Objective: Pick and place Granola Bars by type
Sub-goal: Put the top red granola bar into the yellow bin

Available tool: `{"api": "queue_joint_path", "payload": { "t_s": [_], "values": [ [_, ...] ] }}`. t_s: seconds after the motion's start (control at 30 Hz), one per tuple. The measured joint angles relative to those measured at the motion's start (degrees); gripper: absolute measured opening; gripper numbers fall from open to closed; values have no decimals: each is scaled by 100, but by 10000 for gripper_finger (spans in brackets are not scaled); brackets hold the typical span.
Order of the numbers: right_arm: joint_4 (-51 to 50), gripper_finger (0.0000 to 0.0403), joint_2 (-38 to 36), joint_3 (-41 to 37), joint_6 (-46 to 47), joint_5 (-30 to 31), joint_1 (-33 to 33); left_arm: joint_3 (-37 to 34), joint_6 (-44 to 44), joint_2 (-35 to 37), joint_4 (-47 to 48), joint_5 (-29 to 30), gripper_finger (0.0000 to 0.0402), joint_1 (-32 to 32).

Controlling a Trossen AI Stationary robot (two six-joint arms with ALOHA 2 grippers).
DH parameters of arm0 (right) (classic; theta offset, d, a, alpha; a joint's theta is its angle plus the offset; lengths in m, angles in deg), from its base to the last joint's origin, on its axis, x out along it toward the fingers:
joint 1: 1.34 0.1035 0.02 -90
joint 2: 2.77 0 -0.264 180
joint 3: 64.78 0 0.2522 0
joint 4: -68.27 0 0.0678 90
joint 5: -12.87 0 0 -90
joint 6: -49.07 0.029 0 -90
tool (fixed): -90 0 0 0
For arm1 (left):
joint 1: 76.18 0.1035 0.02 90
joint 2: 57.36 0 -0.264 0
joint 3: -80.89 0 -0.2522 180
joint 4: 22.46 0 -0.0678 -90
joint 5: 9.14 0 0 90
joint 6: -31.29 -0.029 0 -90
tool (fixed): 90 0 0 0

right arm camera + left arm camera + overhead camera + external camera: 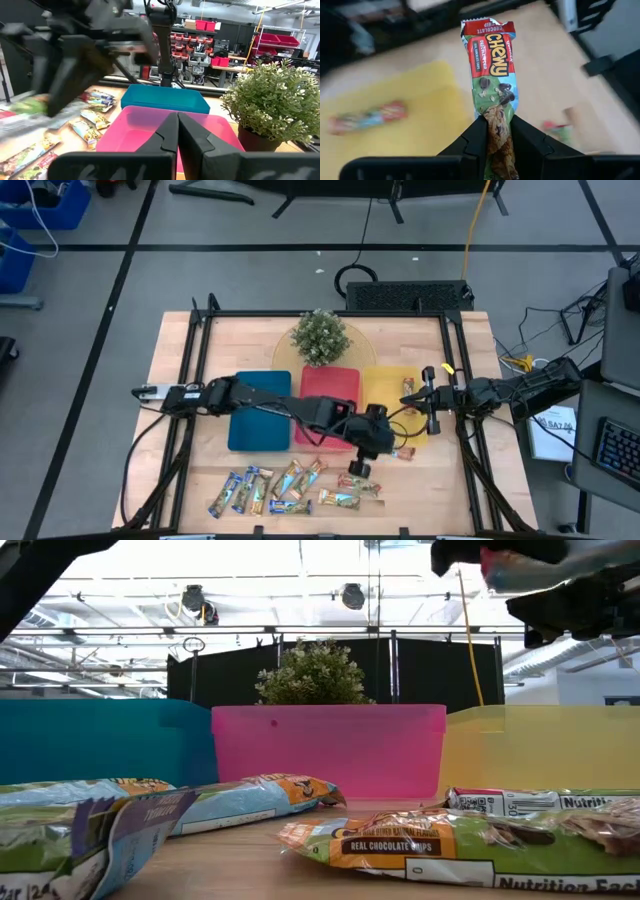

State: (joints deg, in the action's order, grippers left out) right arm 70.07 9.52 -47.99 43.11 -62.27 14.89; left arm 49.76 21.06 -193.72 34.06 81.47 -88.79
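Left gripper: the left gripper (497,137) is clamped on a red-green Chewy bar (492,75), the two dark fingers (472,142) pinching the wrapper's lower end so the bar stands up out of them.
Left gripper's place: in the high view it (362,468) hangs out past the front edge of the red tray (330,385), with the arm reaching across from the table's left side.
Ahead of the left gripper: the yellow tray (405,115) lies beyond the held bar, and another red-green bar (367,117) already rests in it, off to one side of the fingers.
Below and beside the left gripper: the loose granola bars (275,488) lie scattered on the wooden table (175,350) along its near edge, most of them on the gripper's left-arm side; one more bar (404,452) lies close on its other side, by the yellow tray's front edge.
Right gripper: the right gripper (177,131) has its fingers pressed together with nothing between them.
Right gripper's place: it (428,392) hovers over the yellow tray (385,415), pointing toward the red tray (150,127); the blue tray (165,98) sits beyond that and the potted plant (272,102) stands off to its side.
Low view: bars (450,840) lie in the foreground, in front of the blue (100,740), red (330,745) and yellow (540,745) trays.
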Motion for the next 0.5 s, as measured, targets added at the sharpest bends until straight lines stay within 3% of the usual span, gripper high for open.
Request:
{"api": "queue_joint_path", "payload": {
  "t_s": [0.27, 0.4, 0.5],
  "values": [
    [29, 0, -4, 0, 72, 0, -2, -28, -1656, 26, 401, 217, 80, 531],
    [631, 0, -13, 0, 33, 1, -1, -28, -2629, 24, 408, 192, 75, 712],
    [949, 0, -13, 0, 27, 2, -1, -28, -2867, 24, 396, 172, 56, 829]
  ]
}}
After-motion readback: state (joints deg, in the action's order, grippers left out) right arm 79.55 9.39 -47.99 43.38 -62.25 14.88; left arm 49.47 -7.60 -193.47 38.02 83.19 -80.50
